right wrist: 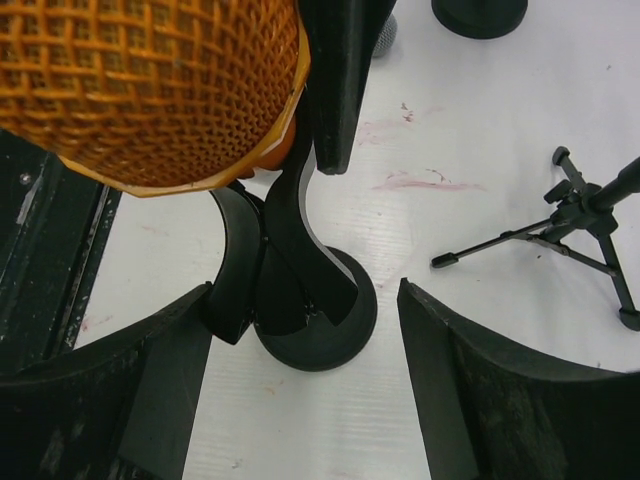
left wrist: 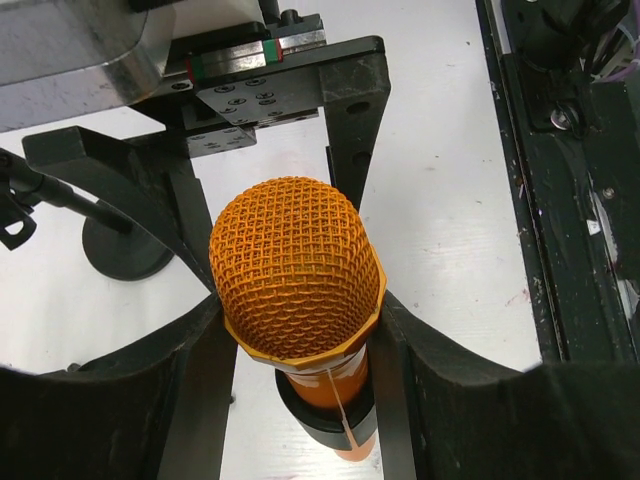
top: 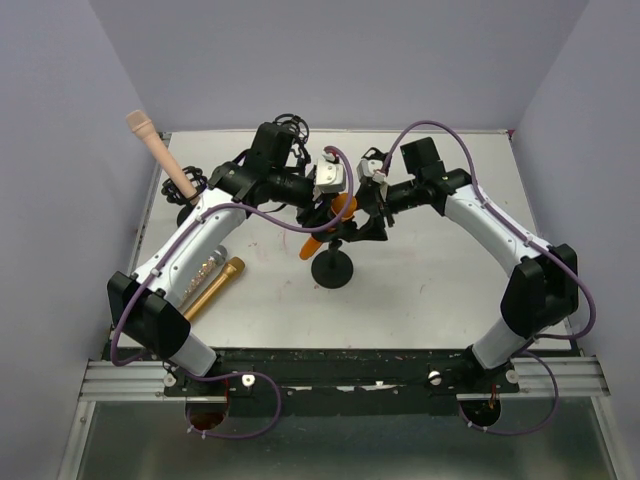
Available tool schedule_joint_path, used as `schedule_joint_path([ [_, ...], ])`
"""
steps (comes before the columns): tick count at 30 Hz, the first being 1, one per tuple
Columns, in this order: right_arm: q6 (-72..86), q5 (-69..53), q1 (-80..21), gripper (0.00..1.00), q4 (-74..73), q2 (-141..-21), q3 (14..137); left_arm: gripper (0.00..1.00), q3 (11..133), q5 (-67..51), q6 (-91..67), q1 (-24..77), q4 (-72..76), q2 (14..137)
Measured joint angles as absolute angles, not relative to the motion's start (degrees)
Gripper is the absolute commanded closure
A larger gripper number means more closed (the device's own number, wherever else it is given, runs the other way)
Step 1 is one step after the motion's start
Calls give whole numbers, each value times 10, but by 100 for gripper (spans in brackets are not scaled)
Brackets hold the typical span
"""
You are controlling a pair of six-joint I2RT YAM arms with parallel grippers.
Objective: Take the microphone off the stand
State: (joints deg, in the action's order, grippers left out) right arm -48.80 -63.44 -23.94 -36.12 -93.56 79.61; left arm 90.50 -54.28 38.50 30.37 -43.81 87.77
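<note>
The orange microphone (top: pixel 328 225) sits tilted in the black clip (left wrist: pixel 320 415) of its stand, whose round base (top: pixel 334 270) rests mid-table. My left gripper (left wrist: pixel 300 350) is shut on the microphone, with a finger pressed against each side just under the mesh head (left wrist: pixel 295 265). My right gripper (right wrist: pixel 300 400) is open just right of the microphone, above the stand base (right wrist: pixel 325 325), and the black clip sits between its fingers. The mesh head (right wrist: pixel 150 80) fills the upper left of the right wrist view.
A pink microphone (top: pixel 160 150) stands in a stand at the back left. A gold microphone (top: pixel 213 288) lies beside a glittery one (top: pixel 205 268) near the left arm. A small tripod stand (right wrist: pixel 585 215) and another round base (left wrist: pixel 125 250) stand nearby.
</note>
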Motion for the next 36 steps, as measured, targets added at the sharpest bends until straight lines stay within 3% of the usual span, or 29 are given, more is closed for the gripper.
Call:
schedule_joint_path([
  [2,-484,-639,-240,25,-360,-938,796,93,901,-543,381,304,-428,878],
  [5,-475,-645,-240,35,-353,-938,796,62,892,-547,373,304,-406,878],
  [7,-465,-651,-241,42,-347,-939,796,50,886,-547,362,303,-391,878],
  [12,-444,-655,-240,44,-334,-941,793,36,863,-546,329,303,-343,873],
  [17,-429,-655,-241,43,-321,-941,791,32,853,-533,315,308,-314,873],
  [19,-425,-655,-241,38,-319,-941,791,40,853,-529,312,312,-307,873],
  [23,-419,-655,-241,23,-311,-942,790,69,853,-526,304,315,-297,873],
  [25,-414,-655,-241,24,-304,-943,790,80,853,-526,303,315,-296,874],
  [27,-413,-655,-241,33,-297,-944,790,90,854,-527,303,315,-296,876],
  [31,-405,-665,-241,41,-299,-951,790,99,856,-528,304,315,-296,878],
  [36,-405,-670,-241,32,-298,-954,790,100,856,-528,306,315,-296,878],
])
